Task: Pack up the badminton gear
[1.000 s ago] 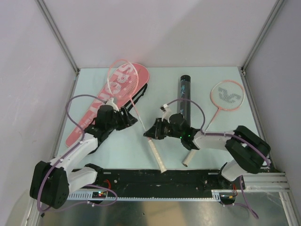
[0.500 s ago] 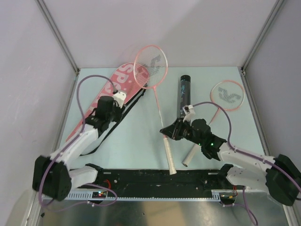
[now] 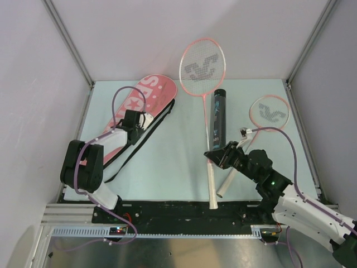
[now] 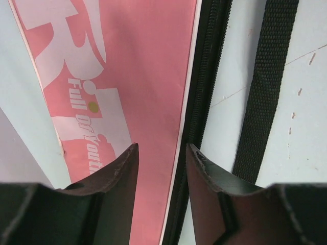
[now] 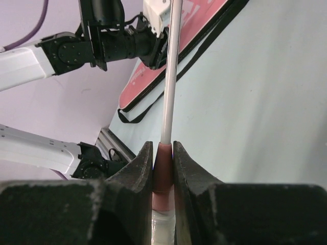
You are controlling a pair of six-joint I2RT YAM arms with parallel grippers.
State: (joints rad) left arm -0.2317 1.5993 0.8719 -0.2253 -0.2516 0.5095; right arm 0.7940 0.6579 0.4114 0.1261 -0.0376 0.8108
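Surface: pale blue-grey tabletop [image 3: 167, 162], faint scratches in left wrist view; black rail [image 3: 184, 209] along near edge.
Room: plain pale walls [image 3: 184, 28] on 3 sides, metal corner posts [image 3: 70, 42].
L gripper [image 4: 162, 148]: fingers spread, over black zip edge of case [image 3: 150, 92]; contact w/ it can't tell.
R gripper [image 5: 162, 145]: pinched on held racket [image 3: 202, 60] at pink collar where shaft meets white handle.
Held racket: head end raised, seen against back wall; handle butt near rail.
2nd racket [image 3: 269, 111]: flat, far right.
Tube [image 3: 218, 114]: flat, between the 2 rackets, just right of held shaft.
Strap [image 4: 265, 87]: black, on table beside case.
Hidden: case near end behind L arm; 2nd racket shaft partly behind R arm; R arm cut off bottom right; case lettering cropped in wrist view, only "Full of Youth" partly legible.
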